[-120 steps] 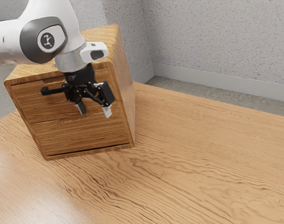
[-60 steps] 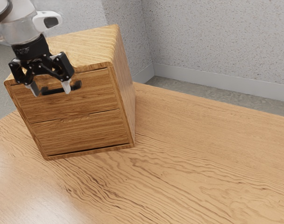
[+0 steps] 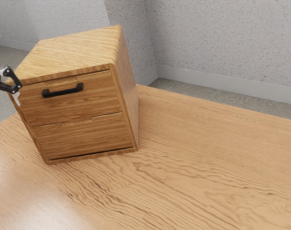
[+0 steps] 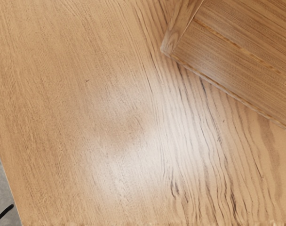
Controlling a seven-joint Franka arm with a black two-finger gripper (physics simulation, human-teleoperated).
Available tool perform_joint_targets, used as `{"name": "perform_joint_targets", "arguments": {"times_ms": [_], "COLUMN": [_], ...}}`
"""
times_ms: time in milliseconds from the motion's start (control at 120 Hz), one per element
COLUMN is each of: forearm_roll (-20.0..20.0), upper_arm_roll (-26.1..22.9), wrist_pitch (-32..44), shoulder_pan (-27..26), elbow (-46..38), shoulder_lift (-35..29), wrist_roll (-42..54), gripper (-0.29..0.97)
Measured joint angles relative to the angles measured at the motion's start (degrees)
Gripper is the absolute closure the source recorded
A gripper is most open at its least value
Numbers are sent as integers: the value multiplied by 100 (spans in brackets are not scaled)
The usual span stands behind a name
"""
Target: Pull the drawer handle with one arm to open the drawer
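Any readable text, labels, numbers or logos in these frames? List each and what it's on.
None to read. The wooden cabinet, its black handle, the table and the wall carry no words, labels, numbers or signs.

Exterior view faces the cabinet (image 3: 88,129) front obliquely from above; wrist view, nearer, shares its corner.

A wooden cabinet (image 3: 127,81) stands on the table (image 3: 207,167) near the grey wall (image 3: 222,33). Its upper drawer (image 3: 93,103) sits flush with the front, with a black handle (image 3: 62,90) across it, and the lower drawer (image 3: 83,135) is beneath. The hand (image 3: 4,80) is at the exterior view's left edge, apart from the handle.
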Motion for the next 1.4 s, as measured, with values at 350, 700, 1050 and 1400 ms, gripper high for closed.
{"name": "perform_joint_targets", "arguments": {"times_ms": [350, 700, 1050, 1400], "forearm_roll": [255, 297, 301, 345], "upper_arm_roll": [-1546, -2000, -2325, -2292], "wrist_pitch": [2112, 3122, 3788, 3996], "shoulder_pan": [1325, 1344, 1664, 1778], "elbow": [-1562, -1781, -2066, -2017], "shoulder_lift": [-768, -730, -595, -335], "wrist_roll": [-2351, -4568, -6090, -6950], "gripper": [0, 0, 0, 0]}}
